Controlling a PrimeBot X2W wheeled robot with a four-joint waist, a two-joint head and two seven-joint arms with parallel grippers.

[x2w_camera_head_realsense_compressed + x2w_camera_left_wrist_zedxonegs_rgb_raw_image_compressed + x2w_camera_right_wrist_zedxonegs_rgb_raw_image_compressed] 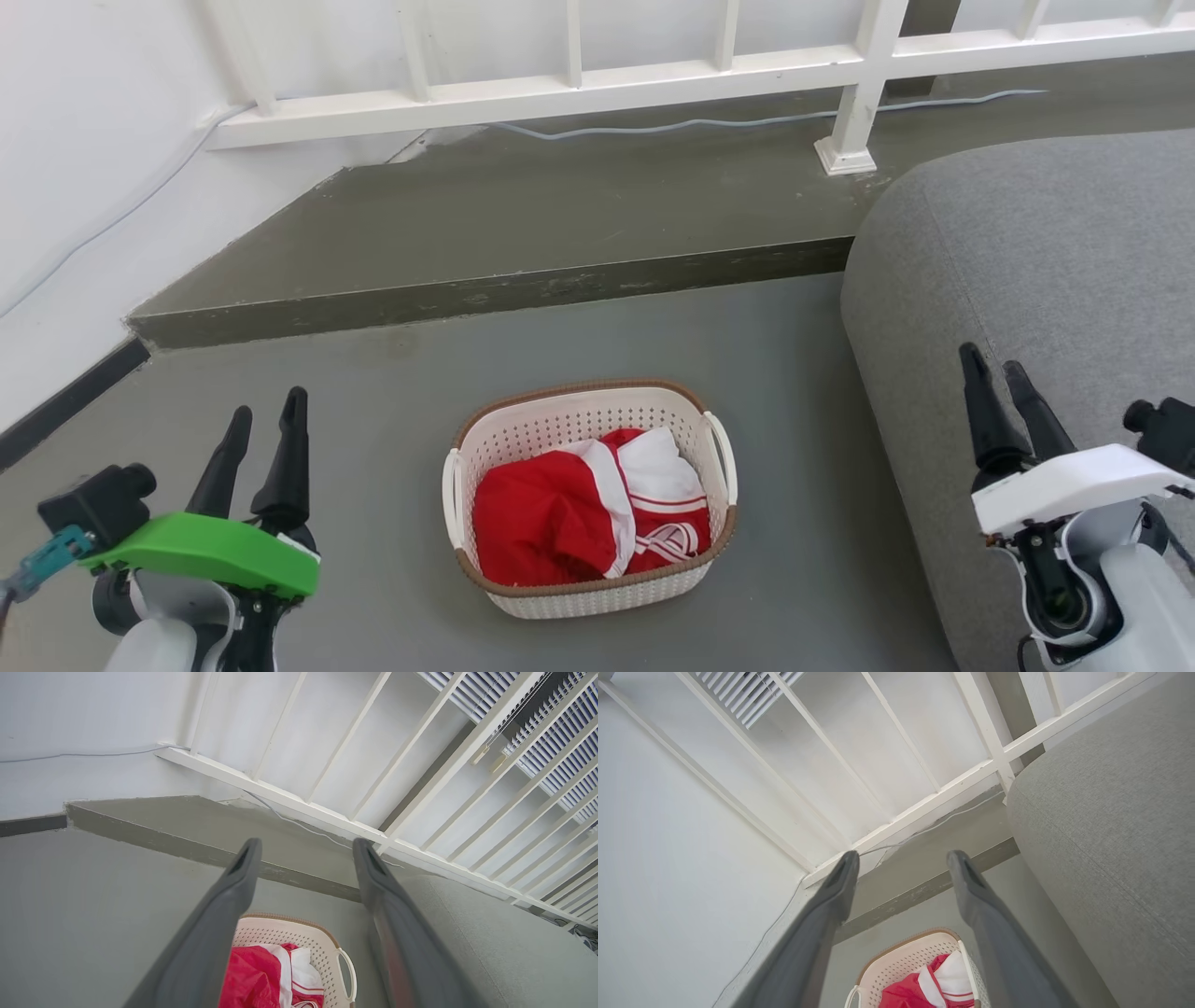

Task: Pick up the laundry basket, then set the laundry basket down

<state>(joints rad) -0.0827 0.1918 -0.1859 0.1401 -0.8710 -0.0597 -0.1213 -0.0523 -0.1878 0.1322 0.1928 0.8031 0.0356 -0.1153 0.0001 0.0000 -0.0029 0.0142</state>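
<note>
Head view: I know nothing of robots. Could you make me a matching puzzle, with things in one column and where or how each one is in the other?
Things:
1. basket
2. red garment
3. left gripper
4. sofa

Place or state:
A. open, at the lower left, holding nothing
B. standing on the floor, in the middle
C. grey, along the right side
D. lying inside the basket

Pairs: 1-B, 2-D, 3-A, 4-C

I seem to be in a home: a grey sofa (1027,261) on my right, a white railing (597,89) ahead, red clothes (551,523) in a laundry basket (597,597) on the floor (373,420).
</note>
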